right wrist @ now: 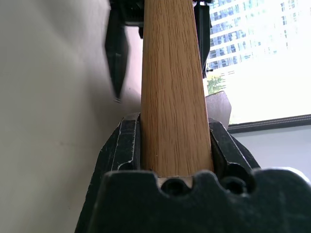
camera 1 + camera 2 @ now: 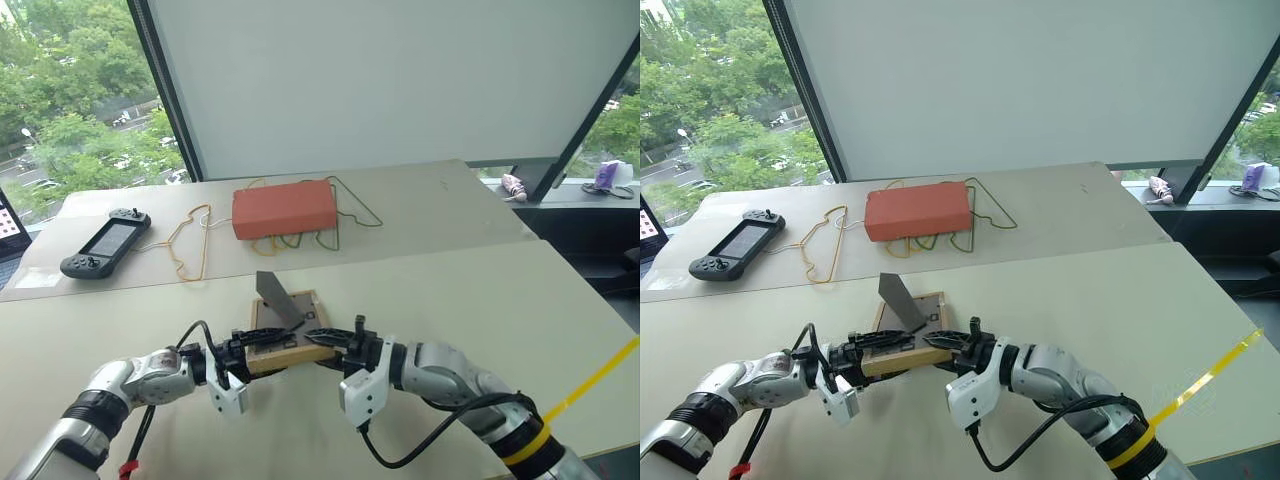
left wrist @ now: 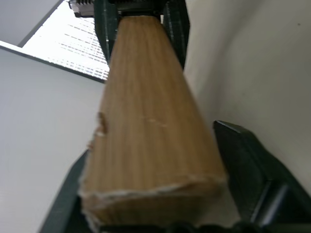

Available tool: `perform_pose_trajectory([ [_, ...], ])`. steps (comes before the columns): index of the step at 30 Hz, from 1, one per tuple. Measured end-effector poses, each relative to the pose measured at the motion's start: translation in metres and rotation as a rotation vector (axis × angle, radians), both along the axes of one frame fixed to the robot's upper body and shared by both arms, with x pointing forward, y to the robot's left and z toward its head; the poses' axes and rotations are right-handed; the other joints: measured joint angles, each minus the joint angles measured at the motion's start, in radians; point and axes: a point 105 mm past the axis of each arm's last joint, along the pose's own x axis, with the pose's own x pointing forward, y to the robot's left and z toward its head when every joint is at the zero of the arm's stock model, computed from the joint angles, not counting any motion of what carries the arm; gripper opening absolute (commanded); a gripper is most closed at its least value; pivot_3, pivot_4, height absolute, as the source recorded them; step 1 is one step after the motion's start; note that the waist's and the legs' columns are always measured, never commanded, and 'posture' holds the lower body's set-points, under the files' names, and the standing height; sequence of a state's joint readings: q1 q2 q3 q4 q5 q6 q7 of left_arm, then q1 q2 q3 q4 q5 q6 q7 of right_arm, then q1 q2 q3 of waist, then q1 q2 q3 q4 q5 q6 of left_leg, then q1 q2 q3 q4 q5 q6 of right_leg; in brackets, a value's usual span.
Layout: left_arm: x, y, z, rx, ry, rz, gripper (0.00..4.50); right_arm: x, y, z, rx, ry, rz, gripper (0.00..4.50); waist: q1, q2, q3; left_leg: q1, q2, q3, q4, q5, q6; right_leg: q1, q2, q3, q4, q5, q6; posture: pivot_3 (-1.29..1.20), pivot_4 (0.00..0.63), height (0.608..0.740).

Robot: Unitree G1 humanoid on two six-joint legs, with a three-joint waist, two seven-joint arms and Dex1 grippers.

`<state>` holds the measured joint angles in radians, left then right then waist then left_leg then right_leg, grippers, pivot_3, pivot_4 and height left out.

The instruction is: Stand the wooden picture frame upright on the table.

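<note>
wooden picture frame (image 2: 285, 345) front hidden, facing down, near edge blurred at left wrist

An orange-red box (image 2: 284, 208) sits on tangled wire hangers (image 2: 195, 245), a black handheld game console (image 2: 104, 243) lies off to their left, trees (image 2: 70, 120) outside the window.

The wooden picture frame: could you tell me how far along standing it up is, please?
Done: the wooden picture frame is lifted, stand folded out. In hand: right gripper clamps its edge; left gripper open around the other end. Left: setting it upright on the table.
</note>
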<state>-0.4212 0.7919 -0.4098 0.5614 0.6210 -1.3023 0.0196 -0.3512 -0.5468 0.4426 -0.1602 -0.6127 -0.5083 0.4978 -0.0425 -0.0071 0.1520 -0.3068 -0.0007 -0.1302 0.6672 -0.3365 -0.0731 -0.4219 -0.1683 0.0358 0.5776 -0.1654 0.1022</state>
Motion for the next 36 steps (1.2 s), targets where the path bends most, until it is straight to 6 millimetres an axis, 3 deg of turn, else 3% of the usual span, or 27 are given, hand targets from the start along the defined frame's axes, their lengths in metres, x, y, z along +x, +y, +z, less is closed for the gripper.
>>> perform_pose_trajectory([
  [5,-0.012,0.014,0.015,-0.093,0.016,0.066,3.49,0.013,-0.013,0.008,0.004,0.012,-0.050,1.25,-0.005,0.000,0.001,-0.001,0.000,0.001,0.000,-0.001,0.002,-0.001,0.000,0.001,0.000,0.000,0.000,0.00,0.150,0.740],
  [10,-0.011,0.034,0.033,-0.228,0.113,0.262,3.49,0.035,-0.030,0.052,0.102,0.156,-0.112,1.25,-0.004,0.000,0.002,0.000,0.001,0.000,0.000,-0.005,0.009,-0.001,0.000,0.001,0.000,0.000,0.000,0.00,0.150,0.740],
  [16,-0.035,0.028,0.013,-0.225,0.256,0.294,3.49,0.058,-0.048,0.108,0.251,0.735,-0.226,1.25,-0.001,0.001,0.004,-0.001,0.001,0.000,-0.001,-0.006,0.012,-0.002,0.001,0.000,0.000,0.000,-0.002,0.00,0.150,0.740],
  [23,-0.043,0.022,0.009,-0.255,0.298,0.303,3.49,0.041,-0.035,0.137,0.272,1.382,-0.145,1.25,0.000,0.002,0.004,-0.003,0.002,0.000,0.000,-0.008,0.014,-0.004,0.001,-0.001,-0.001,0.000,-0.002,0.00,0.150,0.740],
  [26,-0.045,0.025,0.012,-0.261,0.310,0.304,3.49,0.048,-0.038,0.131,0.310,1.537,-0.172,1.25,-0.001,0.002,0.004,-0.005,0.002,0.000,0.000,-0.008,0.014,-0.005,0.001,-0.001,-0.001,0.000,-0.002,0.00,0.150,0.740],
  [28,-0.049,0.024,0.016,-0.267,0.314,0.288,3.49,0.057,-0.040,0.111,0.295,1.593,-0.256,1.25,0.000,0.002,0.004,-0.006,0.001,0.000,0.000,-0.008,0.014,-0.006,0.001,-0.001,-0.001,0.000,-0.002,0.00,0.150,0.740],
  [30,-0.050,0.024,0.016,-0.261,0.319,0.281,3.49,0.061,-0.040,0.096,0.276,1.622,-0.311,1.25,-0.001,0.002,0.004,-0.009,0.001,0.000,0.001,-0.007,0.013,-0.010,0.001,-0.001,0.000,0.000,-0.002,0.00,0.150,0.740],
  [35,-0.051,0.020,0.020,-0.264,0.323,0.263,3.49,0.063,-0.036,0.087,0.234,1.625,-0.279,1.25,-0.009,0.002,0.003,-0.012,0.001,0.001,0.002,-0.004,0.008,-0.014,0.001,0.000,0.001,0.000,-0.002,0.00,0.150,0.740],
  [36,-0.051,0.020,0.020,-0.267,0.327,0.263,3.52,0.065,-0.035,0.086,0.234,1.628,-0.274,1.75,-0.011,0.002,0.003,-0.012,0.001,0.001,0.002,-0.005,0.008,-0.013,0.001,0.000,0.002,0.000,-0.003,0.00,0.150,0.740],
])
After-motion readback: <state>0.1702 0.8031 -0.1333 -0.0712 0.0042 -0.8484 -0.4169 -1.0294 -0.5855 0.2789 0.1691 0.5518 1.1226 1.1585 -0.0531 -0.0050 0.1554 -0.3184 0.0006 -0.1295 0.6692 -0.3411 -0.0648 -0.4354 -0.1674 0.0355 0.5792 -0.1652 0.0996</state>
